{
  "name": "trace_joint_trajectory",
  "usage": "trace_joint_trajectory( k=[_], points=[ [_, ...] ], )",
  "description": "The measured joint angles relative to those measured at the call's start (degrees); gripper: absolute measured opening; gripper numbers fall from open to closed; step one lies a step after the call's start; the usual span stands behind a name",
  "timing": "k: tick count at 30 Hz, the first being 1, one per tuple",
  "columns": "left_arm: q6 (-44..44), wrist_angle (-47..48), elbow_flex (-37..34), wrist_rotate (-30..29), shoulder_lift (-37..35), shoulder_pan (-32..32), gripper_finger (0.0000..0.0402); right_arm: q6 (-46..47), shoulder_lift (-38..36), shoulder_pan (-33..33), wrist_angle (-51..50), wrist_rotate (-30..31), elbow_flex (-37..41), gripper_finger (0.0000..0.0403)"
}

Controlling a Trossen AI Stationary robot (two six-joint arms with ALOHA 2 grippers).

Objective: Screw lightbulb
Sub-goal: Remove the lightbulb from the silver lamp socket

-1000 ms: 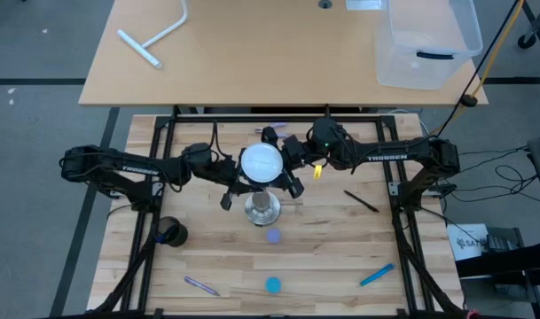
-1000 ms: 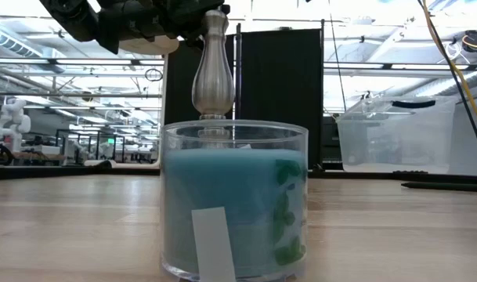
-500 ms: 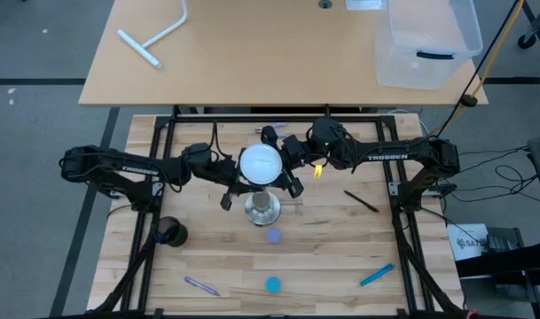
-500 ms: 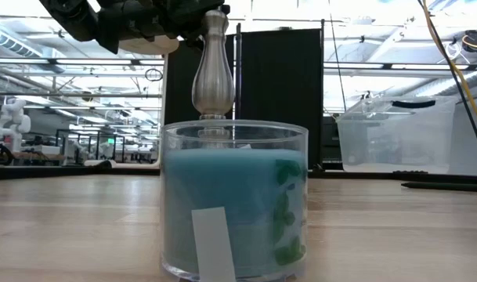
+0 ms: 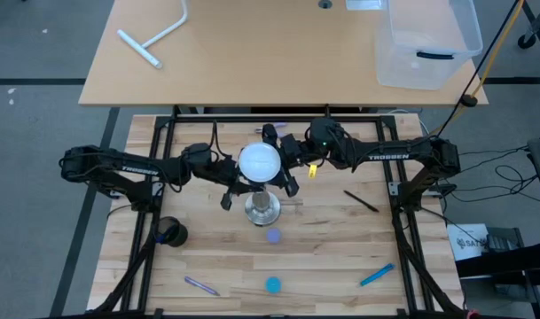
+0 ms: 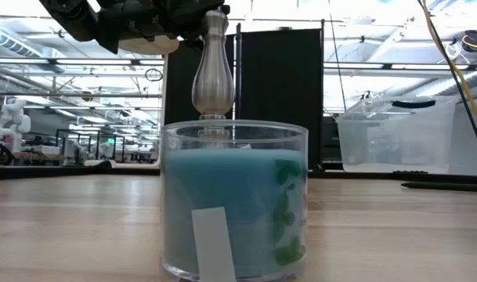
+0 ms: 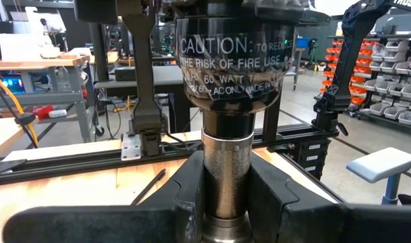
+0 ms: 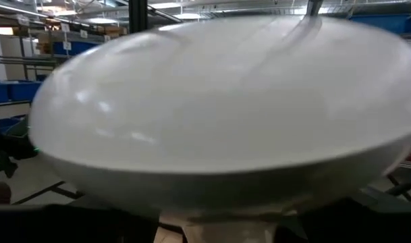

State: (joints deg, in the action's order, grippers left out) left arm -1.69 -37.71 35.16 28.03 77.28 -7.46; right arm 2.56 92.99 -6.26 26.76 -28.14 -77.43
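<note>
- Wooden slat table [image 5: 332,257] inside a black frame; a tan desk behind it carries a clear plastic bin [image 5: 427,42] and a white T-shaped pipe [image 5: 154,37].
- Silvery socket stand [image 5: 262,209] is upright near the table centre; the low view shows its post [image 6: 212,66] rising behind a glass jar of blue candle wax [image 6: 234,200] close to the camera.
- The lightbulb [image 5: 260,163] sits on top of the stand, white globe up, filling the right wrist view [image 8: 225,108].
- Left gripper [image 5: 237,184] reaches in from the left side; its fingers [image 7: 192,185] are clamped narrow on the stand's metal neck just under the black collar [image 7: 229,64] printed with a caution label.
- Right gripper [image 5: 285,167] reaches in from the right side, its jaws spread wide around the bulb's globe; whether the pads press the glass cannot be told.
- Scattered on the table: black pen [image 5: 361,201], blue marker [image 5: 376,275], purple marker [image 5: 201,285], blue candle jar, purple cap [image 5: 272,236], dark round object [image 5: 170,232].
</note>
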Motion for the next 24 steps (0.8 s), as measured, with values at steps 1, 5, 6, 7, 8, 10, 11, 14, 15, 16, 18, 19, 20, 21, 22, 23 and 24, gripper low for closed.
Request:
trace_joint_trajectory(
  k=[1,5,6,7,8,10,11,14,15,16,18,19,20,21,22,23,24],
  points=[
    [0.0,0.0,0.0,0.0,0.0,0.0,0.0075,0.0,0.0,0.0,0.0,0.0,0.0,0.0279],
    [0.0,0.0,0.0,0.0,0.0,0.0,0.0075,0.1,0.0,0.0,0.4,0.1,0.0,0.0279],
    [0.0,0.0,0.0,0.0,0.0,0.0,0.0075,0.1,0.0,0.0,0.6,0.1,0.0,0.0279],
    [0.0,0.0,0.0,0.0,0.0,0.0,0.0075,0.2,0.0,0.0,0.9,0.1,0.0,0.0279],
    [0.0,0.0,0.0,0.0,0.0,0.0,0.0075,0.2,0.0,0.0,1.3,0.1,0.0,0.0279],
    [0.0,0.0,0.0,0.0,0.0,0.0,0.0075,0.2,0.0,0.0,1.7,0.1,0.0,0.0279],
    [0.0,0.0,0.0,0.0,0.0,0.0,0.0075,0.2,0.0,0.0,1.8,0.1,0.0,0.0279],
    [0.0,0.0,0.0,0.0,0.0,0.0,0.0075,0.2,0.0,0.0,2.1,0.1,0.0,0.0279],
    [0.0,0.0,0.0,0.0,0.0,0.0,0.0075,0.1,0.0,0.0,2.1,0.1,0.0,0.0279],
    [0.0,0.0,0.0,-0.1,0.0,0.0,0.0075,-0.1,0.0,0.0,2.1,0.0,0.0,0.0279],
    [0.0,0.0,0.0,-0.1,0.0,0.0,0.0075,-0.1,0.0,0.0,2.1,-0.1,0.0,0.0279],
    [0.0,0.0,0.0,-0.1,0.0,0.0,0.0075,-0.1,0.0,0.0,2.1,-0.1,0.0,0.0279],
    [0.0,0.0,0.0,-0.1,0.0,0.0,0.0075,-0.2,0.0,0.0,2.0,-0.3,0.0,0.0279],
    [0.0,0.0,0.0,0.0,0.0,0.0,0.0075,-0.4,0.0,0.0,1.8,-0.5,0.0,0.0279],
    [0.0,0.0,0.0,-0.1,0.0,0.0,0.0075,-0.6,0.0,0.0,1.5,-0.6,0.0,0.0279],
    [0.0,0.0,0.0,-0.1,0.0,0.0,0.0075,-0.7,0.0,0.1,1.3,-0.6,0.0,0.0279],
    [0.0,0.0,0.0,-0.1,0.0,0.0,0.0075,-1.0,0.0,0.1,0.9,-0.7,0.0,0.028]
  ],
)
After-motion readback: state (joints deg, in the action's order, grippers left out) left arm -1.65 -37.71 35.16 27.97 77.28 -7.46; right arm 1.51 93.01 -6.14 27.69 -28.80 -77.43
